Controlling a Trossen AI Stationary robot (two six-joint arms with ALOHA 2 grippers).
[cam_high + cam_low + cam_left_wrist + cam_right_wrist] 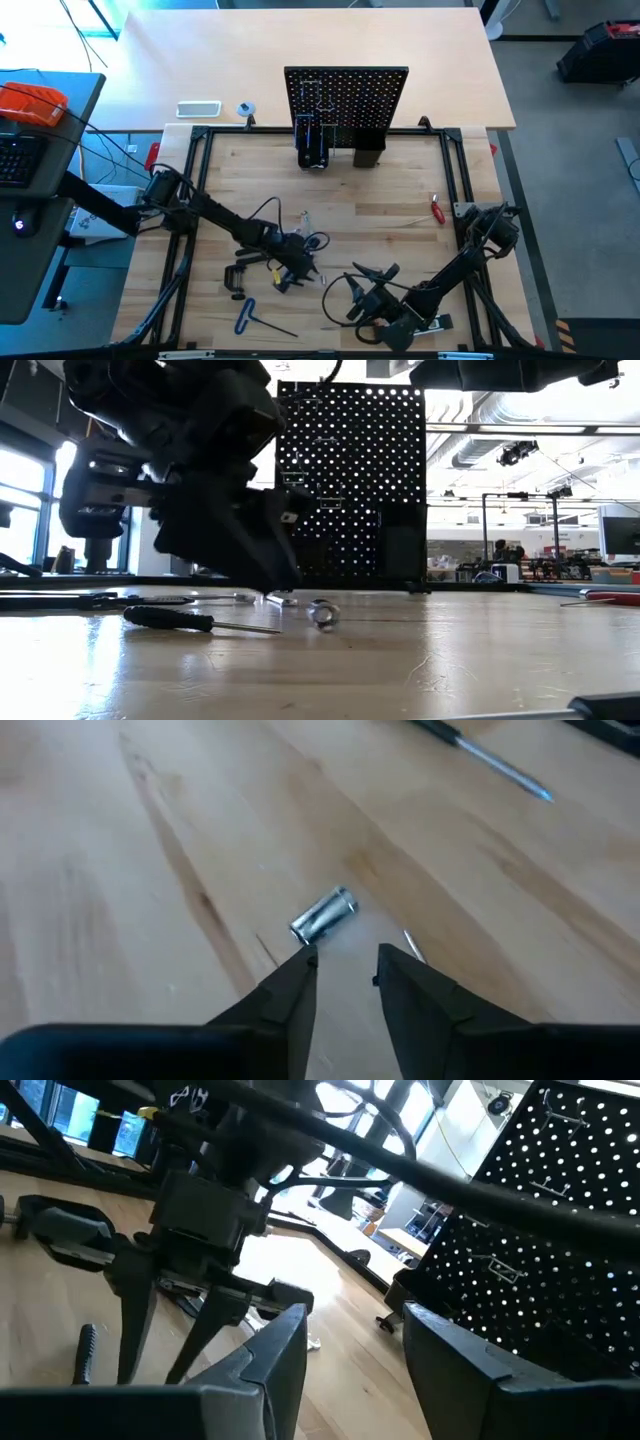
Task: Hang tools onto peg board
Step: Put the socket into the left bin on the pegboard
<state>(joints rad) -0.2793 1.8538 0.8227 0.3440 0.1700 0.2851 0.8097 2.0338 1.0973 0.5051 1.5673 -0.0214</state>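
Jaws of left gripper (346, 968) parted beside silver socket (324, 915).

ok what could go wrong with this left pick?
1. The small silver piece lies just past the left gripper, not between the fingertips, so closing here could pinch air or nudge it away.
2. It looks round and may roll on the table.
3. The left gripper works among tools; the screwdriver close by could get knocked.
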